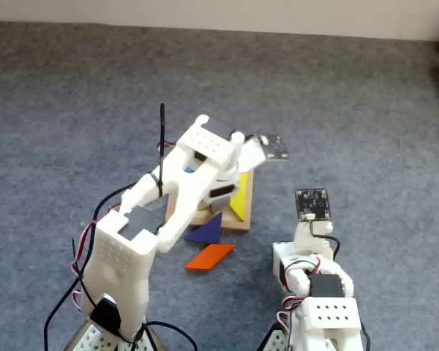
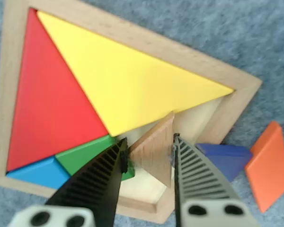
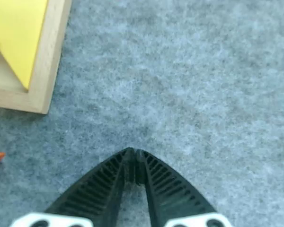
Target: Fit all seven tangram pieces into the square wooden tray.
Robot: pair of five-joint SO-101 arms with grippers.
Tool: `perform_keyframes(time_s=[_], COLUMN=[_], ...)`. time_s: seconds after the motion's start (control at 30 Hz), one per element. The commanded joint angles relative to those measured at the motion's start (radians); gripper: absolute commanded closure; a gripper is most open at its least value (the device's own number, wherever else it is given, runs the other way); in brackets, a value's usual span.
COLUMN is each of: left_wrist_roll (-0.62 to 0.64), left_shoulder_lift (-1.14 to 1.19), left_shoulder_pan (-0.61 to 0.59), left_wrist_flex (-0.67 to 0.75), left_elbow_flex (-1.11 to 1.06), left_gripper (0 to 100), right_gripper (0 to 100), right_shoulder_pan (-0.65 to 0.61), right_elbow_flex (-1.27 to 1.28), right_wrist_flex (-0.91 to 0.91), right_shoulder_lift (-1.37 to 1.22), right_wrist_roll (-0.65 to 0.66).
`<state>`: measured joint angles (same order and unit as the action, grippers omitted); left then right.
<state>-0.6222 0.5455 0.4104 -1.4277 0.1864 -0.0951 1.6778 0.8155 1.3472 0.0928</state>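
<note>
Placement | left gripper clamped on plain wooden triangle, poised over tray bare corner pocket | right gripper closed, empty, tray at its 9 o'clock | blue triangle, orange piece outside, tray's 6 o'clock

Grey carpet; pale wall strip behind

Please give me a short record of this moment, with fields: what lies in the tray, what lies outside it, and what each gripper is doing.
Tray: wooden tray, one corner bare
In tray: red triangle, yellow triangle, green piece, light blue triangle
Outside tray: dark blue triangle and orange parallelogram, on the carpet beside the tray
Left gripper: shut on wooden triangle, over the bare corner
Right gripper: shut, empty, over the carpet
</note>
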Motion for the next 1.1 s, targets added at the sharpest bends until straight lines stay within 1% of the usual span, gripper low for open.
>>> perform_keyframes(time_s=[0.0, 0.23, 0.37, 0.47, 0.57, 0.77, 0.93, 1.07], left_wrist_roll=[-0.008, -0.009, -0.008, -0.008, -0.009, -0.006, -0.002, 0.018], left_shoulder_lift=[-0.013, -0.019, -0.019, -0.021, -0.019, -0.012, -0.012, -0.025], left_shoulder_pan=[-0.035, -0.041, -0.039, -0.042, -0.054, -0.108, -0.113, -0.082], left_wrist_flex=[0.005, 0.002, -0.044, -0.051, -0.055, -0.057, -0.057, -0.137], left_elbow_flex=[0.041, 0.041, 0.041, 0.041, 0.076, 0.148, 0.145, 0.173], left_gripper=[86, 85, 77, 74, 75, 81, 81, 81], right_gripper=[96.8, 96.8, 96.8, 96.8, 96.8, 96.8, 96.8, 96.8], right_shoulder_pan=[0.012, 0.012, 0.012, 0.012, 0.012, 0.012, 0.012, 0.012], right_elbow_flex=[0.031, 0.031, 0.031, 0.031, 0.031, 0.031, 0.031, 0.031], right_wrist_flex=[-0.021, -0.021, -0.021, -0.021, -0.021, -0.021, -0.021, -0.021], right_shoulder_lift=[0.012, 0.012, 0.012, 0.012, 0.012, 0.012, 0.012, 0.012], right_wrist_roll=[-0.002, -0.002, -0.002, -0.002, -0.002, -0.002, -0.002, -0.002])
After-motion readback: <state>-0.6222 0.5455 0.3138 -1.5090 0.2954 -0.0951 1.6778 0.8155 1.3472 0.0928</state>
